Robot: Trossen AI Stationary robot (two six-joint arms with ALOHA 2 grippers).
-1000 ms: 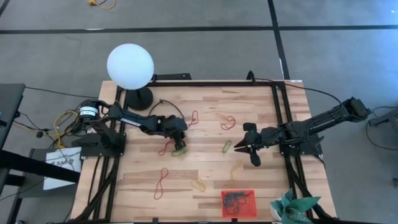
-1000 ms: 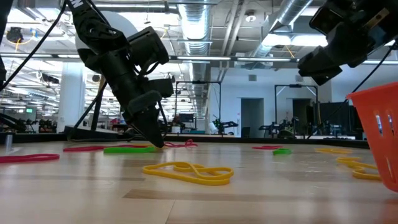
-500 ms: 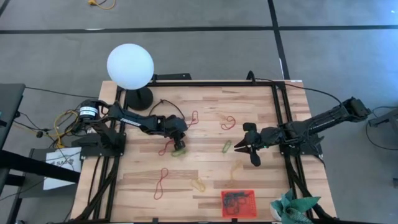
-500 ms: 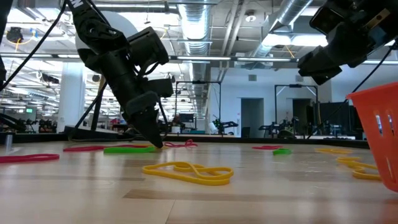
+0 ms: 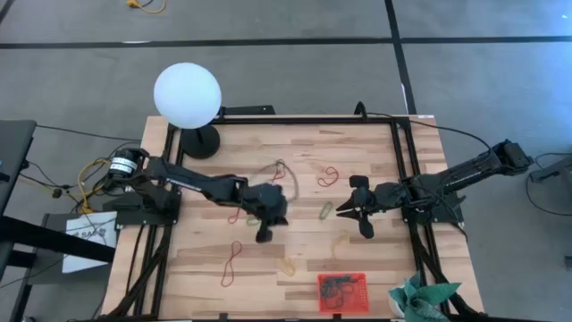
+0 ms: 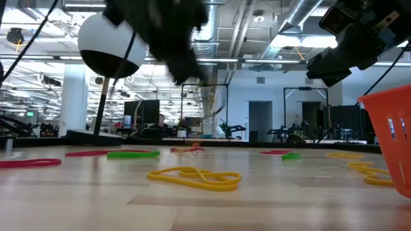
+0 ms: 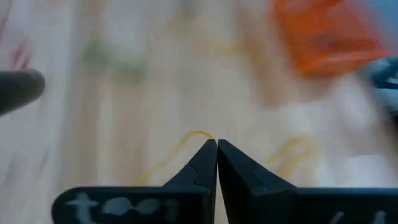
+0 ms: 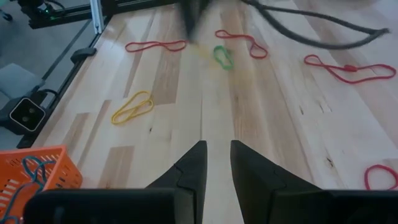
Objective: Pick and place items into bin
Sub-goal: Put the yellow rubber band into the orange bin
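L gripper pinched together over table, thin yellow band at tips; R gripper slightly apart.

Left claw now nearer the middle of the frame in the high view, lower and further right than before, lifted off the counter in the low view, fingers now pressed shut, green band still at its earlier spot

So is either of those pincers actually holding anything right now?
The left pincer is shut, seemingly on the end of a thin yellow band; blur leaves it unsure. The right pincer holds nothing.
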